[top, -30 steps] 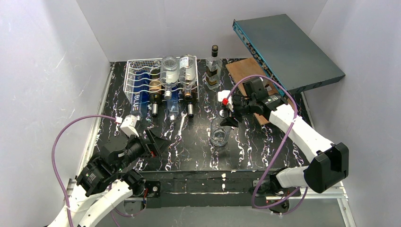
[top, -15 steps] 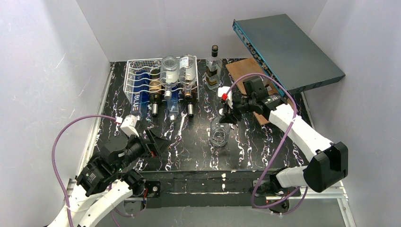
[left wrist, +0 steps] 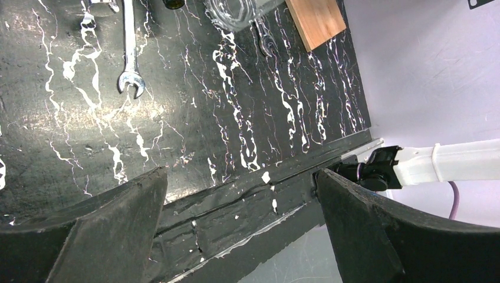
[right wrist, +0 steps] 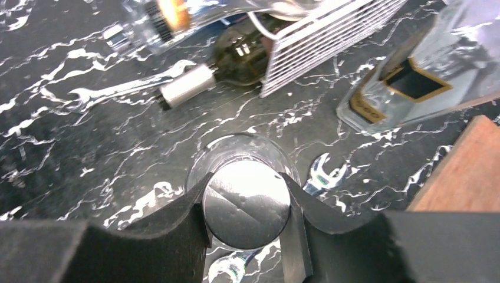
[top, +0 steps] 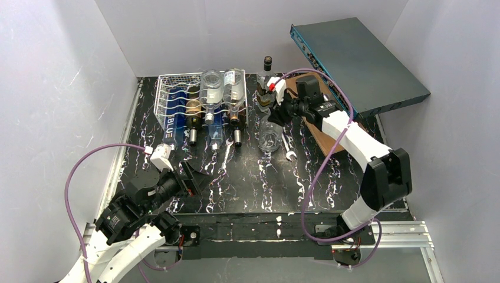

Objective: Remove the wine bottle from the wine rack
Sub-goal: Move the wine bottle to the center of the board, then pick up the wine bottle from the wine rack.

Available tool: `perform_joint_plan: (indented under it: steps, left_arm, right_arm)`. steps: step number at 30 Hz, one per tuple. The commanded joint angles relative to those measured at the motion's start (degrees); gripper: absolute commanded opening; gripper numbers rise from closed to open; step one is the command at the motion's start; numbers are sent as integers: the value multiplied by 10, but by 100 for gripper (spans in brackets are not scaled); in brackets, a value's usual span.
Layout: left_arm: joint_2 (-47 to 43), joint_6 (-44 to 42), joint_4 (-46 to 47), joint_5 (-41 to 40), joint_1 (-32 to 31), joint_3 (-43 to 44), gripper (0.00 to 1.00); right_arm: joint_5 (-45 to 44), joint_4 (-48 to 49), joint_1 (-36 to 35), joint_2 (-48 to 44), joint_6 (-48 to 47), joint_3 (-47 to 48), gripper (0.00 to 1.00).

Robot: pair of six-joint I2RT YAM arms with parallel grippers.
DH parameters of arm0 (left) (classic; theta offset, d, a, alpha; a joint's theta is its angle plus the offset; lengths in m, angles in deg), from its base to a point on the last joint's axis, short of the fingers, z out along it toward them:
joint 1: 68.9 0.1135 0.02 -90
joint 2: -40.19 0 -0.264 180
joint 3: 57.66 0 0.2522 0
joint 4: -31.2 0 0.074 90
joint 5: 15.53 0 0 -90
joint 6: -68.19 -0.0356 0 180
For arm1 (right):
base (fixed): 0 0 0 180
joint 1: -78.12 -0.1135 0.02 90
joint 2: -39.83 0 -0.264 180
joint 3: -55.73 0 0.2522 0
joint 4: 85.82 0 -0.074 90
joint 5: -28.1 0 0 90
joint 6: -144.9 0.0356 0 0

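The silver-white wire wine rack stands at the back left and holds several bottles lying on their sides, among them a blue one and a dark one. Its corner shows in the right wrist view. My right gripper is shut on the silver cap of a clear glass bottle, held upright to the right of the rack. I cannot tell whether its base touches the table. My left gripper is open and empty near the table's front left, also seen in its wrist view.
A square bottle with a gold label stands upright just behind the held bottle. A brown wooden board and a tilted grey-teal case lie at the back right. Wrenches lie on the black marbled table.
My right gripper has carried the clear bottle away from the table's middle, back and slightly left, to beside the rack and the upright square bottle. The left arm has not moved.
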Motion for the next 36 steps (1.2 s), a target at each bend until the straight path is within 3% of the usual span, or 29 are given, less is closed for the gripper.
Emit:
perform_joint_plan:
  steps: [1, 20, 23, 29, 36]
  left_arm:
    - [-1, 3, -7, -11, 3, 6, 98]
    - [4, 2, -8, -14, 3, 10, 98]
    - [6, 2, -8, -13, 3, 11, 98]
    - [8, 2, -9, -10, 3, 14, 98]
    - [14, -1, -13, -6, 3, 24, 98]
  right_arm:
    - [-49, 115, 2, 20, 19, 67, 1]
    - [-154, 167, -11, 102, -8, 95, 1]
    - [-159, 167, -11, 101, -6, 87, 11]
    - [-152, 167, -11, 96, 0, 78, 47]
    - [-150, 165, -11, 78, 15, 74, 70]
